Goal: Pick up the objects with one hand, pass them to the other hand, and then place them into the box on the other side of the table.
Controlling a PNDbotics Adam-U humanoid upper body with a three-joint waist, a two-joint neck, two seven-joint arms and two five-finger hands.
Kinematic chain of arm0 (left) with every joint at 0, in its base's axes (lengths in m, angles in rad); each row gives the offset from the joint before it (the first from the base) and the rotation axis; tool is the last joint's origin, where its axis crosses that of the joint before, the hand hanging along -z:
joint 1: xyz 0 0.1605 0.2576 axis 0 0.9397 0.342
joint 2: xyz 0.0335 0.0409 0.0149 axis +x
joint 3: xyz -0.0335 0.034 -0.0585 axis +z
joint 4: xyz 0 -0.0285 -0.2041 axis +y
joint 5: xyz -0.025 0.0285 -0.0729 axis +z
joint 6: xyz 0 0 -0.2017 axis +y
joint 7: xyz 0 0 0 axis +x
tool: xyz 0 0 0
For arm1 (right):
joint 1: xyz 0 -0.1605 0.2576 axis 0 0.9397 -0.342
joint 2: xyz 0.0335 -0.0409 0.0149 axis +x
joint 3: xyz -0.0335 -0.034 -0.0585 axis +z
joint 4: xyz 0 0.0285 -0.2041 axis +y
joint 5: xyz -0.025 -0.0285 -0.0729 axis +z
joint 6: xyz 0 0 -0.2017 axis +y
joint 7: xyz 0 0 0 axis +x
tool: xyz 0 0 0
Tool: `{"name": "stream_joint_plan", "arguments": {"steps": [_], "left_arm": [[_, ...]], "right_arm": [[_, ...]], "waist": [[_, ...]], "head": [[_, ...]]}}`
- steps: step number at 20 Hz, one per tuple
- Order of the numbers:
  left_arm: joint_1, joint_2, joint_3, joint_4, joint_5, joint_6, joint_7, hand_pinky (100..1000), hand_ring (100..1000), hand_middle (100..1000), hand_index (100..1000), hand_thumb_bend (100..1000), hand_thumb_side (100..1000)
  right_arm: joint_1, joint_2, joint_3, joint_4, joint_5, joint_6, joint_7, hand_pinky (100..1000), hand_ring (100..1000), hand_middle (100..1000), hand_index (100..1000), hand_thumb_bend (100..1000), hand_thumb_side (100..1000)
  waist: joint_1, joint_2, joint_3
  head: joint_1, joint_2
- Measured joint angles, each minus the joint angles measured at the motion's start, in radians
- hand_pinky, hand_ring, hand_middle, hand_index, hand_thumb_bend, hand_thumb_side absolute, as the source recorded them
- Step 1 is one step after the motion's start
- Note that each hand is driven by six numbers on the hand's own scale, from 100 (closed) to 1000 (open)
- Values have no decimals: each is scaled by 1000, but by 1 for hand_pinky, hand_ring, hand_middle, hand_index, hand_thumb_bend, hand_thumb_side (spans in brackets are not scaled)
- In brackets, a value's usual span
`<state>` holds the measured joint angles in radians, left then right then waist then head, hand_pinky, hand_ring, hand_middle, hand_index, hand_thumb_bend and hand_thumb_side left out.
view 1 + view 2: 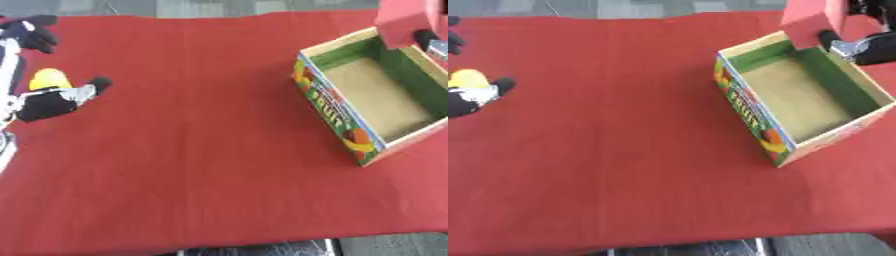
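Two items are in play, neither boxed yet. The open cardboard box with green inner walls and a printed fruit label (798,100) shows only its bare brown floor, so by my reading the placing step is not finished for anything visible.

Right hand (866,46), black with silver parts, sits at the far right corner above the box's far wall. Its fingers are curled round the lower edge of a red block-shaped object (811,22), which hangs just over the box rim, tilted, not inside the compartment. Judgement: this object sits at the release stage; lowering it into the box and opening the fingers is what remains.

Left hand (52,102) lies at the left edge of the red tablecloth (201,150), well apart from the box. A small rounded yellow object (49,78) is right at its fingers, touching or nearly so. Fingers look bent toward it, but whether they close on it I cannot tell. Judgement: whether pick-up is done stays open; handover and placing are left for this one.
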<state>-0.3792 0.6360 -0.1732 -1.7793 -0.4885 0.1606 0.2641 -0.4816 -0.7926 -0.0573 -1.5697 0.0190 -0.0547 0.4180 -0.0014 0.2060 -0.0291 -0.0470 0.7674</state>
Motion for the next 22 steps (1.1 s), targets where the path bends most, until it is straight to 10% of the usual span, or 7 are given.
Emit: {"name": "stream_joint_plan", "arguments": {"steps": [11,18,22], "left_arm": [[4,12,42,-15,12,18,36,717,586,579,845,730,439],[4,14,44,-20,13,18,39,716,584,577,844,708,452],[5,14,46,-20,16,20,41,716,584,577,843,707,452]], "right_arm": [[33,-11,1,163,148,-113,-40,881,869,362,560,135,223],[24,-12,23,250,247,-181,-52,924,1000,744,860,179,279],[24,-12,25,271,275,-227,-30,931,1000,772,886,180,285]], "waist": [[4,1,10],[5,3,14],[5,5,14]], "head": [[-25,-5],[-27,-5],[-27,-5]]}}
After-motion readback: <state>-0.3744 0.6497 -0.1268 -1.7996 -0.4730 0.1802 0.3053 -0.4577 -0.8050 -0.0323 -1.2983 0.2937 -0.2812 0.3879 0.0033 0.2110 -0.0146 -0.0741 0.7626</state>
